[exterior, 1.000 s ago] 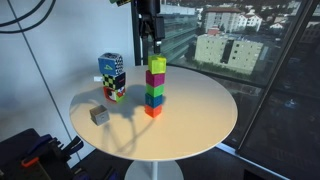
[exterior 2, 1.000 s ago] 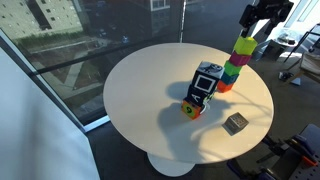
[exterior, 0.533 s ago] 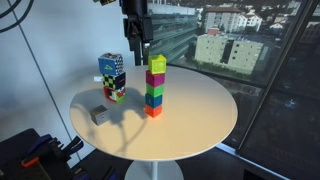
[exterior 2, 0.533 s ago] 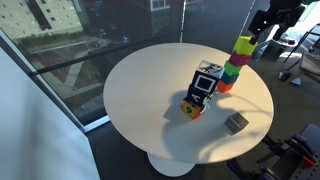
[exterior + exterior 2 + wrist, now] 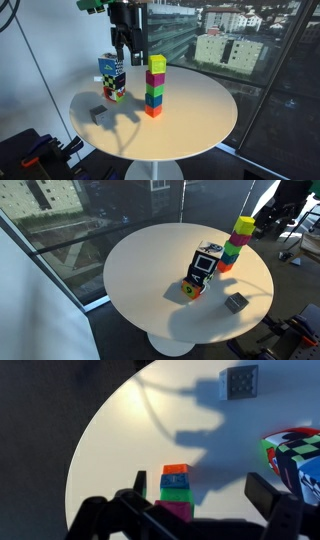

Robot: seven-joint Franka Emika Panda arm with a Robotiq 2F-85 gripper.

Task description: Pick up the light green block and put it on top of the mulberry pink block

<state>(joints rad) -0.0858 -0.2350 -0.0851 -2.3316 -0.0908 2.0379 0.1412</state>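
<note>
A: Light green block (image 5: pixel 157 64), where is it?
B: Small lime cube, sitting on the small magenta-pink cube (image 5: pixel 156 77), edges lined up. It tops a five-high tower on the round white desk (image 5: pixel 205 125). Both exterior views agree.
A: Rest of the tower?
B: Under the pink: dark green cube (image 5: pixel 155 89), blue cube (image 5: pixel 154 100), orange-red cube (image 5: pixel 153 110) at the base on the desk.
A: Hand?
B: Black two-finger hand (image 5: pixel 127 58) is released, fingers spread, gripping nothing. In an exterior view it hangs above the desk beside the tower's top, clear of the lime cube, on the side of the tall stack of patterned cubes (image 5: pixel 112 72). Wrist view agrees: fingers (image 5: pixel 270 500) wide apart.
A: Does the wrist view show the tower?
B: It shows the side: orange-red, blue, green and pink in a row. Lime cube is hidden behind the hand there.
A: Other items?
B: Small grey cube (image 5: pixel 236 302) lies alone on the desk, well apart from the tower. Small multicoloured cube (image 5: pixel 191 288) sits at the patterned stack's bottom.
</note>
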